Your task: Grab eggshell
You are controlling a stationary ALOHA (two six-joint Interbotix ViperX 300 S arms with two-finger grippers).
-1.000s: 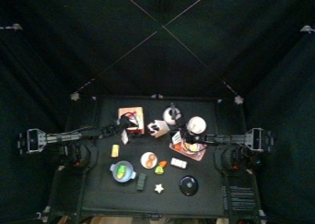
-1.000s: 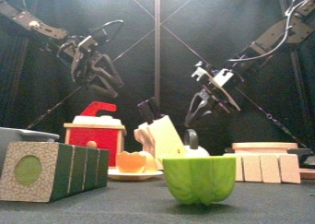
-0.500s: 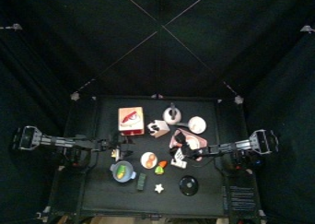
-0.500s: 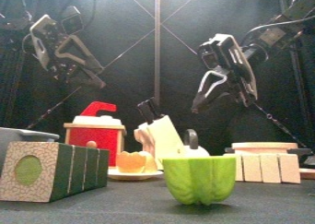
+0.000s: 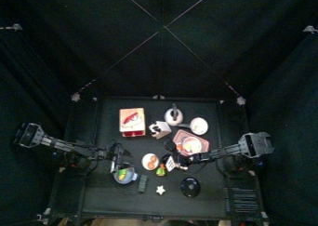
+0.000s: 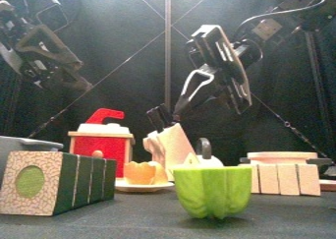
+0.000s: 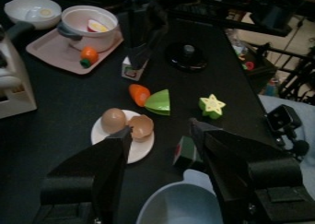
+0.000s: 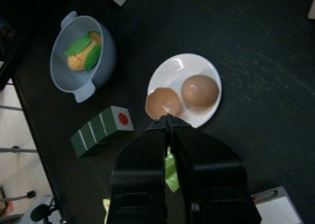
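The eggshell (image 5: 174, 113), a small brown cracked piece, lies on the white plate in the middle of the table. In the left wrist view it (image 7: 32, 10) shows a hollow in its middle, nearer than the pink bowl (image 7: 92, 23). My right gripper (image 8: 168, 124) is shut and empty. It hangs over the white plate (image 8: 172, 73) with one brown egg (image 8: 201, 89), close to the eggshell. My left gripper (image 7: 167, 163) is open and empty, at the front left near the same plate (image 7: 113, 147). The eggshell can be seen in the front view.
A pink tray (image 5: 187, 139) holds the pink bowl (image 5: 199, 126). A red box (image 5: 130, 118) stands at the back left. A blue bowl (image 5: 125, 173), a white star (image 5: 161, 188) and a black round lid (image 5: 189, 185) lie in front. A green pepper (image 6: 211, 191) stands near the front edge.
Both arms have swung toward the table's front. My right gripper has moved left over the egg plate. My left gripper has pulled back to the front left.
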